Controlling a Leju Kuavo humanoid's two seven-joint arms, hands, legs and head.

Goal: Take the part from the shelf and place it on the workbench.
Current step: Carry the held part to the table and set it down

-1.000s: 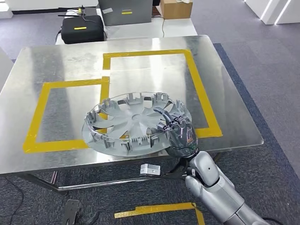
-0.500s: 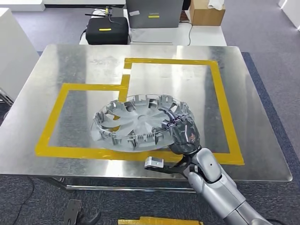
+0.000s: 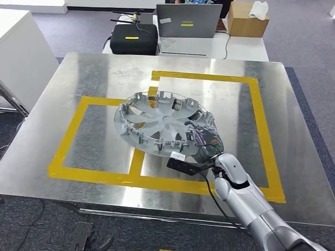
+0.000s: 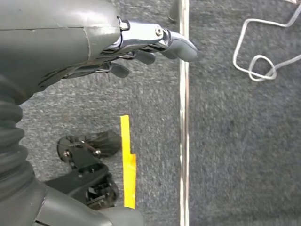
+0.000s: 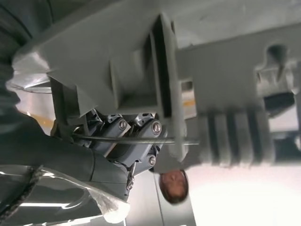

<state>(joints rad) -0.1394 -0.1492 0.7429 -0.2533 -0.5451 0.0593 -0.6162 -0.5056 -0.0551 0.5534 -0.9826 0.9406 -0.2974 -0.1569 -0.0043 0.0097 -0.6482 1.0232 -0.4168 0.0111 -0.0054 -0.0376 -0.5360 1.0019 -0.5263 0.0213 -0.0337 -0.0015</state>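
steel table point(image 3: 79, 78) with yellow tape squares point(image 3: 65, 137). right robot hand point(image 3: 205, 144) grips silver hubcap point(image 3: 158, 123) by its near-right rim, tilted over the tape. left robot hand point(image 4: 117, 52) holds nothing, fingers loosely extended above carpet.

High head view, close wrist views

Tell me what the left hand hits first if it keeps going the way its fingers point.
Probably the table's metal crossbar: the left hand holds nothing, and the bar shows right at its fingertips.
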